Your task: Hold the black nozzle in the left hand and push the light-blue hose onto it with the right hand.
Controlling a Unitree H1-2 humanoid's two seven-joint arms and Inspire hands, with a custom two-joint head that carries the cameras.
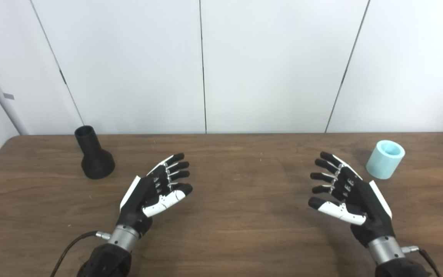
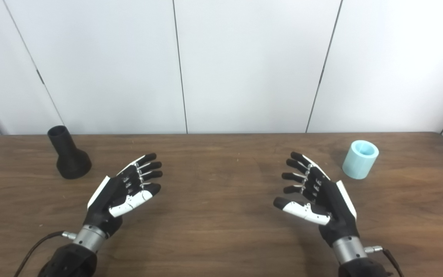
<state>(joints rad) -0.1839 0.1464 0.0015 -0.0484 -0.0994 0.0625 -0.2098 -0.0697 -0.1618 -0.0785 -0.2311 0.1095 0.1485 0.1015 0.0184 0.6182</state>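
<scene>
Left eye view. The nozzle [image 1: 94,154] stands upright on its wide base at the far left of the table [image 1: 229,231], narrow open neck upward. The left hand [image 1: 155,188] hovers near it, on its right and nearer the robot, palm turned inward, fingers extended and slightly apart, holding nothing. The hose [image 1: 385,159], a short light-blue tube, stands on end at the far right, open mouth up. The right hand [image 1: 344,194] sits just beside it on the inner side, fingers fanned apart, thumb out, also empty. Neither part is touched.

Judgement: the step in hand is the reach and grasp. The left hand should take the nozzle by its flared base, leaving the neck clear for the hose. The right hand should wrap the hose around its wall, leaving the mouth open. Both parts could tip if nudged from the side.

Right eye view. Same layout: nozzle [image 2: 69,154] far left, hose [image 2: 360,159] far right, left hand [image 2: 123,192] and right hand [image 2: 313,196] well apart over the bare middle of the table, both with fingers spread.

Not established: both forearms are cut off at the bottom edge. The bore depth of either part cannot be seen, nor whether the hose is open at its lower end. The hands do not rest on the table but float above it.
</scene>
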